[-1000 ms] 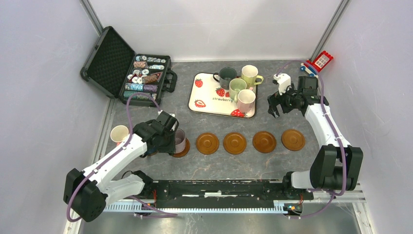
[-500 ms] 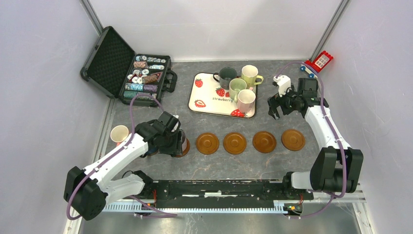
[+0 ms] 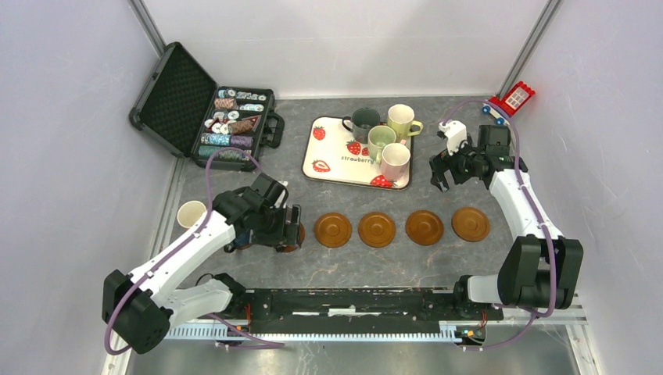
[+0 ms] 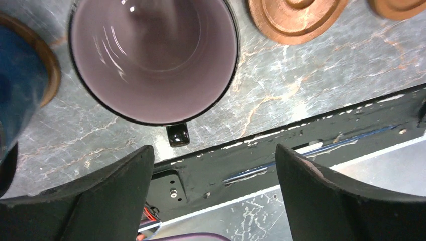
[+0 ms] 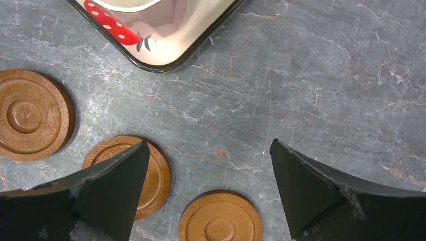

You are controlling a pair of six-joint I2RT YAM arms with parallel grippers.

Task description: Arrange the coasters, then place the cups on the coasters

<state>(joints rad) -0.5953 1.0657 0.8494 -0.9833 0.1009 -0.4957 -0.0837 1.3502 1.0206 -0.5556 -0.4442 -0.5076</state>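
**1. Left gripper [image 4: 213, 158].** My jaws stand wide and hold nothing. The mauve mug [image 4: 153, 55] stands upright just beyond them and touches neither finger. Its handle points toward the near edge of the table [image 4: 311, 95]. From above, my gripper covers the mug, and only a brown edge of the mug's coaster [image 3: 298, 234] shows. I judge the mug to be seated on it. The wide gap suits that state: I can lift away without catching the rim or the handle.

**2. Neighbours.** The navy mug [image 4: 17, 85] stands just left of the mauve mug on the navy mug's coaster [image 4: 50, 75], of which a brown rim shows. The pink mug [image 3: 191, 213] stands farther left. I cannot tell whether a coaster lies under it.

**3. Open places.** 4 empty coasters [image 3: 377, 230] lie in a row to the right, each apart from the next. I judge that this spacing leaves room for every handle.

**4. Right gripper [image 5: 208, 150].** My jaws are wide and empty. They hover over bare table just right of the tray [image 5: 166, 63], beside its near right corner. 4 tray mugs [image 3: 381, 141] stand on it close together. I judge this to be a ready position for the next pick, and the pale mug [image 3: 395, 162] is nearest.

**5. Caution.** The tray mugs crowd one another, so a finger entering between them could knock a neighbour.
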